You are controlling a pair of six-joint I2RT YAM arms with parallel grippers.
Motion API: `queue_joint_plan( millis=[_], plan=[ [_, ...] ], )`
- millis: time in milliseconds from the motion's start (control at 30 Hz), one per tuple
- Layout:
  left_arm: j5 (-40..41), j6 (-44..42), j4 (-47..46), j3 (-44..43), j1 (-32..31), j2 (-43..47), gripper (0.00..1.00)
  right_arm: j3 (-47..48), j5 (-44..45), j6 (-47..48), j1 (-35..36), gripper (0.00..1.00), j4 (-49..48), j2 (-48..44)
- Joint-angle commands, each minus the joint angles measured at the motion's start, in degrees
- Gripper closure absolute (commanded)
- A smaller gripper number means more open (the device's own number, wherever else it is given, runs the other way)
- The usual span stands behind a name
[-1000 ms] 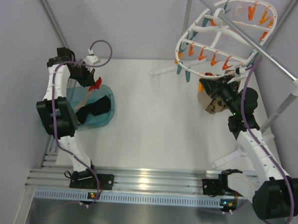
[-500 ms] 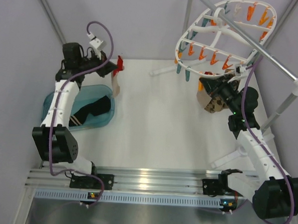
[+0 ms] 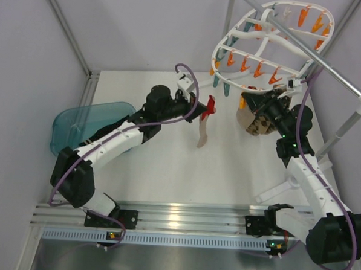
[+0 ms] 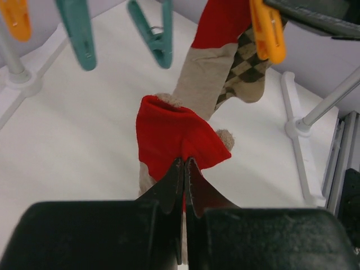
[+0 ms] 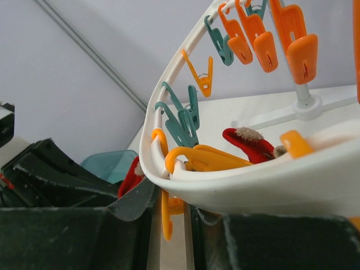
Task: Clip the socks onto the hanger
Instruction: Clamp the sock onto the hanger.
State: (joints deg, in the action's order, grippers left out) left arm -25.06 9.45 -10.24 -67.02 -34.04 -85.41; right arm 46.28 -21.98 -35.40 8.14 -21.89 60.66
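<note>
Top external: hanger [image 3: 220, 51] hangs tilted from the grey rail [image 3: 329, 73] at the far right of the desk [image 3: 167, 164]. Left arm reaches across toward the hanger; left fingers [image 3: 202, 112] sit just short of the hanger's lower rim, on the side facing the left arm. Sock [image 3: 203, 133] dangles from them, red end up, cream length hanging free above the desk and apart from the hanger. Left wrist: left fingers [image 4: 184, 169] pressed fully together, pinching the sock [image 4: 171, 132] by its red cuff. Beyond it, under the hanger's pegs, a second sock [image 4: 205, 73] of the same kind hangs red end up; which peg holds it is out of frame. Argyle socks [image 4: 247, 73] hang directly behind it, an orange peg [image 4: 267, 31] in front. Teal pegs [image 4: 154, 34] hang to the side, unused. Right fingers [image 3: 255, 107] are up against the hanger's lower rim, just above the argyle socks [image 3: 261, 124]. Right wrist: hanger rim [image 5: 253, 185] crosses close overhead; a low-hanging orange peg [image 5: 167, 216] sits in the gap between the fingers; cannot tell whether they press it or merely flank it. Teal tub [image 3: 78, 126] lies well away from the hanger, at the desk's left edge.
</note>
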Motion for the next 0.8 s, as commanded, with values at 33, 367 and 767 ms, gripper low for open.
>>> queue_joint_plan(
  millis=[33, 367, 767],
  plan=[
    [12.3, 4.1, -12.1, -3.3, -6.5, -3.8, 1.00, 1.4, 3.3, -3.4, 0.6, 1.00, -2.0, -0.4],
    [15.4, 8.9, -15.9, -6.3, -11.6, -8.9, 1.00, -1.1, 6.5, -5.4, 1.5, 1.00, -2.2, -2.1],
    [16.0, 13.4, -17.6, -7.8, -13.1, -11.1, 1.00, -1.8, 7.1, -7.4, 1.8, 1.00, -3.4, -1.2]
  ],
)
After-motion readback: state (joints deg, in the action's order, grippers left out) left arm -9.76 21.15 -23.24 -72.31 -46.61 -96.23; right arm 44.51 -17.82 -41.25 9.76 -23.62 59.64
